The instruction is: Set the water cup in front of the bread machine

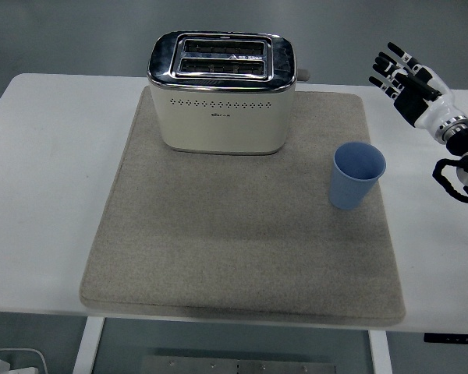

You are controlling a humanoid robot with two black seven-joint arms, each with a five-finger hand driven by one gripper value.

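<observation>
Resting on a beige mat [242,257] over the white table [47,195], toaster [222,93], blue cup [357,174], right hand [405,78] spread, empty.

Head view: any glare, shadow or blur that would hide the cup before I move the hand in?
Head view: lighting is soft and even; the blue cup is sharp, upright on the grey mat, casting only a faint shadow. The toaster shows bright reflections on its chrome top, nothing blown out. The right hand, fingers spread, is crisp, with no motion blur.
</observation>
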